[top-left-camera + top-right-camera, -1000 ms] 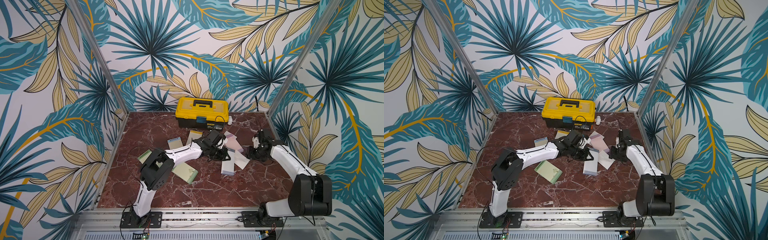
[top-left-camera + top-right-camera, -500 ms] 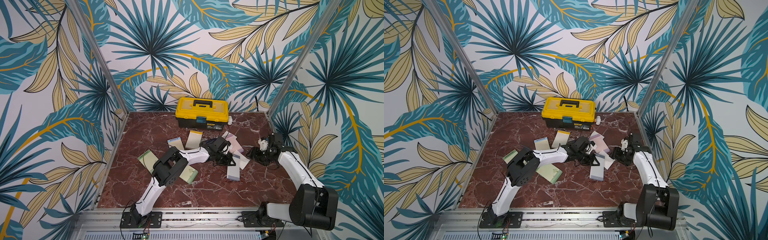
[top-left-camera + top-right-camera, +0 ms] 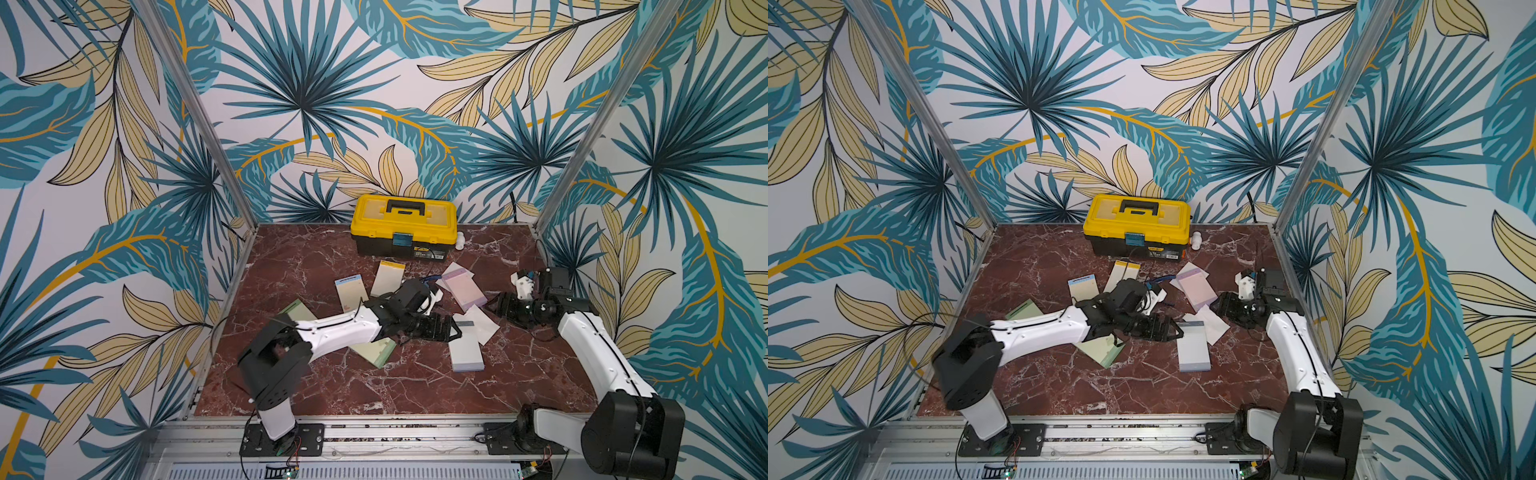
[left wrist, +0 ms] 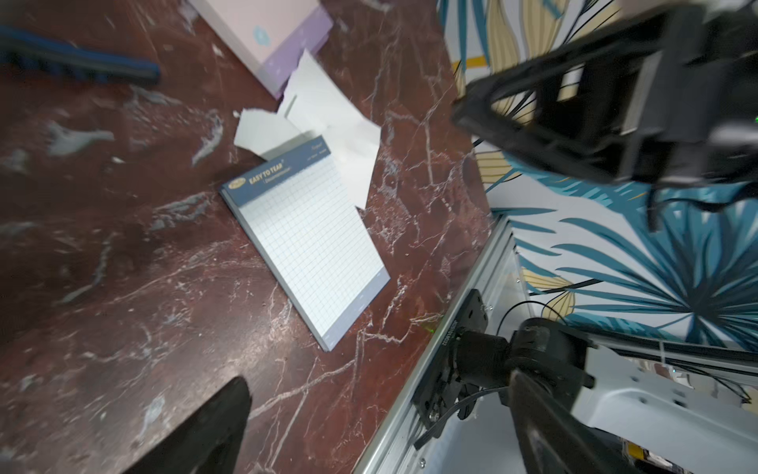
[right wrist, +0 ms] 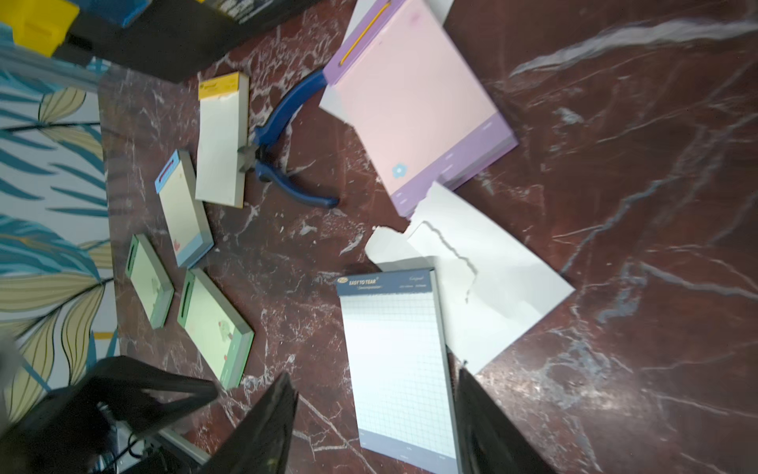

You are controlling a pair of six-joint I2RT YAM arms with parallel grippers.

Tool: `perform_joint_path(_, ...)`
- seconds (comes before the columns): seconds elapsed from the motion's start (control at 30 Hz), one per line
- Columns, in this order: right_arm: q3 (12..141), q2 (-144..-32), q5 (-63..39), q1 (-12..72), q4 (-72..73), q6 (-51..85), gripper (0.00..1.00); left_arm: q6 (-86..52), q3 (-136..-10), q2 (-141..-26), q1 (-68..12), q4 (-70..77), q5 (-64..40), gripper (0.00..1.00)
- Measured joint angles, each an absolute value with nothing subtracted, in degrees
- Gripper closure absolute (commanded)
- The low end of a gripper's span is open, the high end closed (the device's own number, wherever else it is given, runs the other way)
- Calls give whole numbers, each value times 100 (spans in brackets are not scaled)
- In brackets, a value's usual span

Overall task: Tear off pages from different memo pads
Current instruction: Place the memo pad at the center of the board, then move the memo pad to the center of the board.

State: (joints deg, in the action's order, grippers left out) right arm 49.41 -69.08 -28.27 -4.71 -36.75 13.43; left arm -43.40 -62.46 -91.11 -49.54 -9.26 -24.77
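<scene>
In a top view, shows the left claw (image 3: pixel 455 329) spread wide and empty above the table (image 3: pixel 332 386), just left of the grid memo pad (image 3: pixel 467 353) at mid-table; right claw (image 3: pixel 500 305) parted too, gripping nothing, just right of torn white pages (image 3: pixel 484 328). From the left wrist, shows one finger (image 4: pixel 213 431) over bare table, pages touching the grid pad's header. From the right wrist, shows both fingers (image 5: pixel 262 435) well apart, pink-lilac pad (image 5: pixel 418 102) beyond the pages, blue pliers (image 5: pixel 287 123) beside a yellow-headed pad (image 5: pixel 221 143).

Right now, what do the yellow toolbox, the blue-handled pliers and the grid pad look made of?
Yellow toolbox: likely moulded plastic, smooth, glossy lid. Blue-handled pliers: dull grey metal head, seemingly rubbery grips. Grid pad: matte paper, stacked sheets at its edge.
</scene>
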Motion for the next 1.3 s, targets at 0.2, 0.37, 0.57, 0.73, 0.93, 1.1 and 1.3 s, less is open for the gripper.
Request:
perform_joint_path(0.2,4923,-7225,-2919,1271,-3153,1671,37,-4619,-4842,-7116,-4252,-1608,-1608,15)
perform_joint_path(0.37,5347,-8250,-2766,2265,-2790,1964,37,-5162,-3498,-5487,-3874,-2421,-897,19)
perform_joint_path(0.57,6484,-9745,-2512,3135,-2359,2069,27,-5861,-2001,-3820,-3068,-2727,-755,14)
perform_joint_path(0.73,6980,-10665,-2443,3317,-1848,2174,12,-5937,-1470,-3933,-2333,-2316,-1155,12)
perform_joint_path(0.93,7190,-11257,-2467,3500,-1428,2226,10,-5527,-1415,-5041,-2130,-1116,-1660,14)
perform_joint_path(1.1,7183,-11380,-2447,3754,-1009,2300,13,-5312,-1417,-6195,-2088,480,-2106,15)
perform_joint_path(1.3,6899,-11316,-2449,3817,-495,2556,13,-5155,-1636,-7485,-2058,1962,-2703,15)
